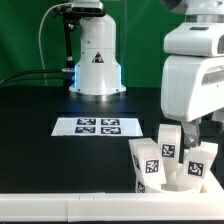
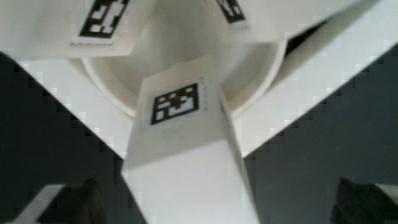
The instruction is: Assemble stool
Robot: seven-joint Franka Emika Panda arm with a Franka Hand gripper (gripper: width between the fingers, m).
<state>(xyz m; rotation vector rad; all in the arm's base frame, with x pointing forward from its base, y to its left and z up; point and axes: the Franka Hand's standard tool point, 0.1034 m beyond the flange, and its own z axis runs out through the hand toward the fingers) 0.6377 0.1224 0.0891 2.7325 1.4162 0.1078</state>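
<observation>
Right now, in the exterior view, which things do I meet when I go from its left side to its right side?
Robot base → marker board → stool, a cluster of white tagged parts low at the exterior view's right. The arm's white body stands above the stool; the pincer's grey fingers hang below it, just over the stool.

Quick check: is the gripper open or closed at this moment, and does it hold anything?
Gripper: open, holding nothing. It sits low over the stool, among its upright legs, but the fingers are not closed on a leg.
</observation>
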